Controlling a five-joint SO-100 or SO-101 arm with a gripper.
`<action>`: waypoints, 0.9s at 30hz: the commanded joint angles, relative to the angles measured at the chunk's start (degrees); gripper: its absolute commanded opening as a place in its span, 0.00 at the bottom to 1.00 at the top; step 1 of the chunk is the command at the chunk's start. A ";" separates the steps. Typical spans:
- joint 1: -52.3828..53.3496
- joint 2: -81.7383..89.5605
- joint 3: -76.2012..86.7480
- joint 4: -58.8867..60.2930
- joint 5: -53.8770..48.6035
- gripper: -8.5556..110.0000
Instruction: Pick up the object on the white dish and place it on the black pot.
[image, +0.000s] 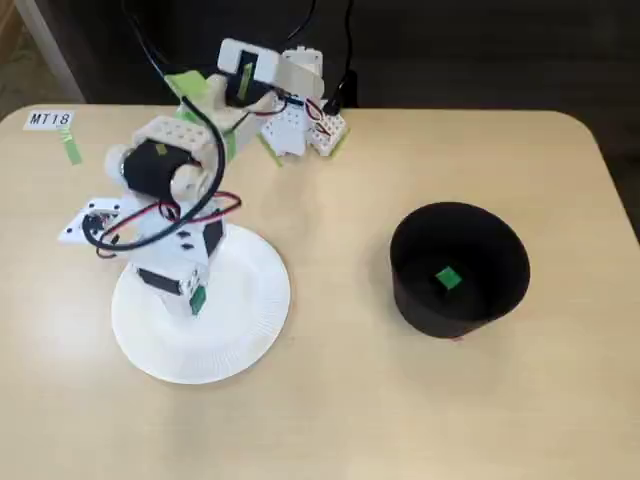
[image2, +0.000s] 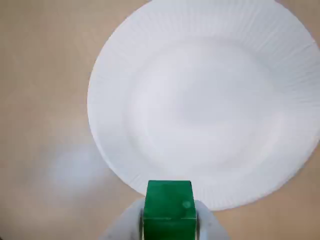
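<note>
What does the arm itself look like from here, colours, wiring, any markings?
In the fixed view the arm is built of white printed parts with black motor blocks, green tape patches near its base, and loose black and red cables looping along it. The gripper has a white body with a black section and holds a green cube at its tip; the wrist view shows that green piece between pale white fingers.

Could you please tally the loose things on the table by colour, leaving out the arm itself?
Green: 2, a cube inside the pot and a cube pinched in the claw above the plate
White: 1, the paper plate
Black: 1, the pot
Total: 4
</note>
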 joint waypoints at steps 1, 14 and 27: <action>-2.11 11.69 9.14 -0.18 -0.44 0.07; -17.58 35.16 31.11 -0.26 0.88 0.07; -46.05 35.51 30.15 -10.81 4.57 0.07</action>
